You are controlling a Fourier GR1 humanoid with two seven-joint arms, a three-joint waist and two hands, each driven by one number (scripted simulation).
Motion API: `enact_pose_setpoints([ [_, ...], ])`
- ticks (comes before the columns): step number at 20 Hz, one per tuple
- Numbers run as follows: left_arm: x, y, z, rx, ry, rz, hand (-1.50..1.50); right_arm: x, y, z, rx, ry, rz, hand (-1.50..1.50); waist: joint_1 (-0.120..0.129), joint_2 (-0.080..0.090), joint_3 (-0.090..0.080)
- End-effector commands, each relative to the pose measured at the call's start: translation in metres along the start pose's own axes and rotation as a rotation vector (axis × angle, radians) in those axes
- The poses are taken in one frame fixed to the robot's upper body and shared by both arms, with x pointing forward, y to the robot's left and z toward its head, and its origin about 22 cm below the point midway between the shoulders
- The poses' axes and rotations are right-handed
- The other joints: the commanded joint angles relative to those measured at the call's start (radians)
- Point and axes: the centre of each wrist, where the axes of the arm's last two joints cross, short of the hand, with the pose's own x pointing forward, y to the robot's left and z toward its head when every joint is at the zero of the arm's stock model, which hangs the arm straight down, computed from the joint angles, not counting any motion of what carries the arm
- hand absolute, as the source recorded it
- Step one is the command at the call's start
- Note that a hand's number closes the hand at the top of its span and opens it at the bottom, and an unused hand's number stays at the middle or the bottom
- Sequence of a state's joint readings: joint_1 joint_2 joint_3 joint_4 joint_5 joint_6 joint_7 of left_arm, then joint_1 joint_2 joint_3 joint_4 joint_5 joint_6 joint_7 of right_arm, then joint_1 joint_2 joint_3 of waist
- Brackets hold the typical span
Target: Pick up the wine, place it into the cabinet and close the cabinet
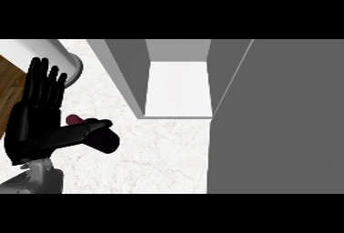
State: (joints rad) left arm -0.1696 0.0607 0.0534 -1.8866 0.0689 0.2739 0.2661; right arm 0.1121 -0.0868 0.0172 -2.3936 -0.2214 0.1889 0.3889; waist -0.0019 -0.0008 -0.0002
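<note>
A dark red wine bottle [102,139] stands upright on the white marble counter [161,159] at the left, its neck pointing up. My left hand [33,123] is over it with straight fingers pointing up and the thumb [84,129] stretched across the bottle, hiding its middle. The hand is open. The grey cabinet [178,86] stands open at the top centre, its pale shelf showing inside. Its door [275,118] swings out to the right, filling that side. My right hand shows nowhere.
A white rounded object [64,57] sits at the top left beside a wooden surface [13,79]. The cabinet's left wall [124,77] juts toward the bottle.
</note>
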Motion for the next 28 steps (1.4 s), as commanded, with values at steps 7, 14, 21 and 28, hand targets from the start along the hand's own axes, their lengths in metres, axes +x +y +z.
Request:
enact_pose_setpoints([
  [7,-0.035,0.055,0.015,0.05,0.036,-0.018,-1.5,-0.002,0.011,0.007,-0.019,-0.018,-0.009,-1.5,0.002,0.0,0.0],
  [14,-0.069,0.064,0.033,0.041,0.087,-0.051,-1.5,0.015,0.008,0.002,0.001,-0.021,-0.021,-1.5,0.002,0.0,0.0],
  [21,-0.086,0.07,0.024,0.069,0.108,-0.056,-1.5,0.007,0.005,0.003,0.012,-0.026,-0.015,-1.5,0.0,0.0,0.0],
  [28,-0.109,0.085,0.016,0.069,0.139,-0.076,-1.5,0.009,-0.014,0.009,0.02,-0.022,0.013,-1.5,-0.003,0.001,0.0],
])
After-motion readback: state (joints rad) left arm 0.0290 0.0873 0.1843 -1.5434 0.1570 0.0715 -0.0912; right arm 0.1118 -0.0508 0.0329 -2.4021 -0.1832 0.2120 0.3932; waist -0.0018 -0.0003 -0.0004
